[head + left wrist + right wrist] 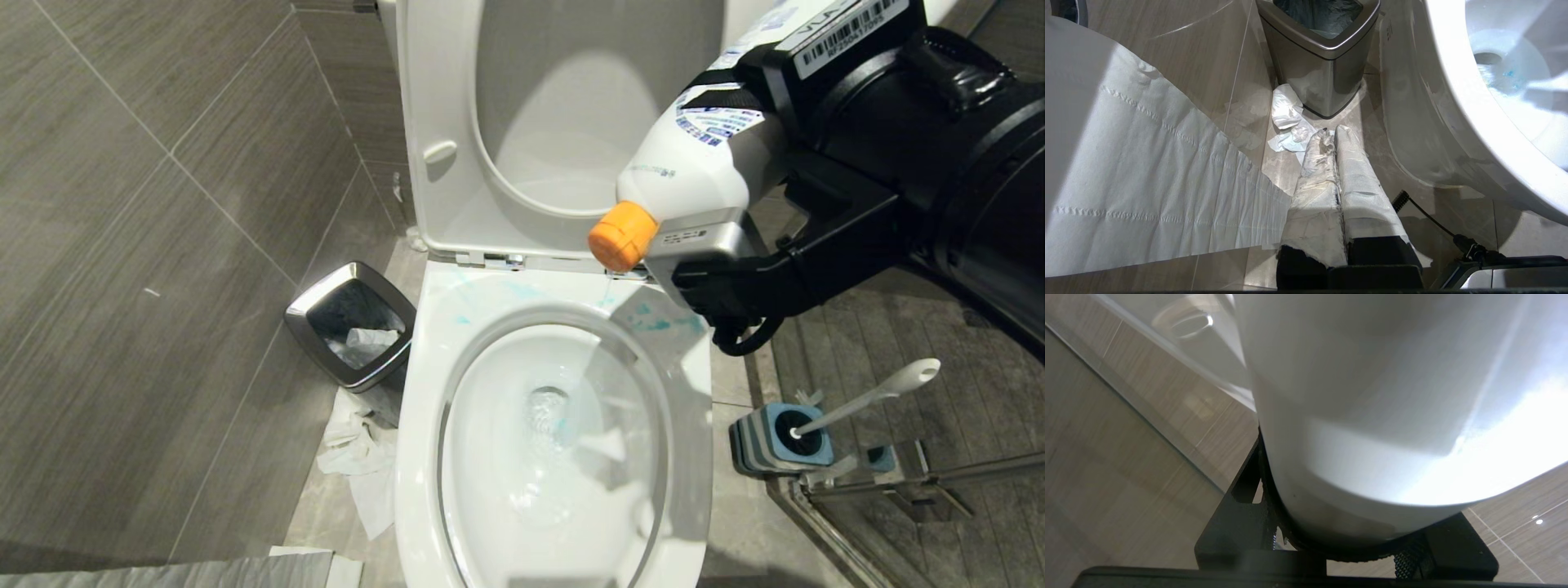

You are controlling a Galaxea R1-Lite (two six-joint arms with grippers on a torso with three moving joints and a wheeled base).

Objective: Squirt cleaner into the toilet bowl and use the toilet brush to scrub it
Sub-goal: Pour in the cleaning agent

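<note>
Tilting over the back of the toilet bowl (424, 425), the right pincer (718, 245) has a white bottle (694, 171) clamped between its jaws, orange cap (622, 235) pointed down at the rear of the rim. From the right wrist camera, the bottle's white body (1372, 416) fills about half the view, wedged tight between the black jaws. Cleaner (653, 324) shows as turquoise smears across the back of the rim, right side mostly, with a fainter streak to the left, and there's a blue tint in the water at the bottom of the bowl (1508, 75). Seat and lid (457, 106) stand upright behind.

The toilet brush (873, 398) sits untouched on the floor to the right of the bowl, its white handle leaning out of the blue-and-grey holder (771, 445), bristle head down inside it.

On the other side, a small steel bin (351, 322) stands on the floor against the grey tiled wall (147, 245), crumpled paper inside; from the left wrist camera it shows a dark liner (1323, 16). More crumpled tissue (355, 445) lies on the floor in front of the bin.

The left pincer (1331, 134) hangs low beside the bowl, its paper-wrapped fingers (1355, 171) pressed together with nothing between them, and a long strip of toilet paper (1147, 175) drapes past it. Floor is pale glossy tile (1274, 167).
</note>
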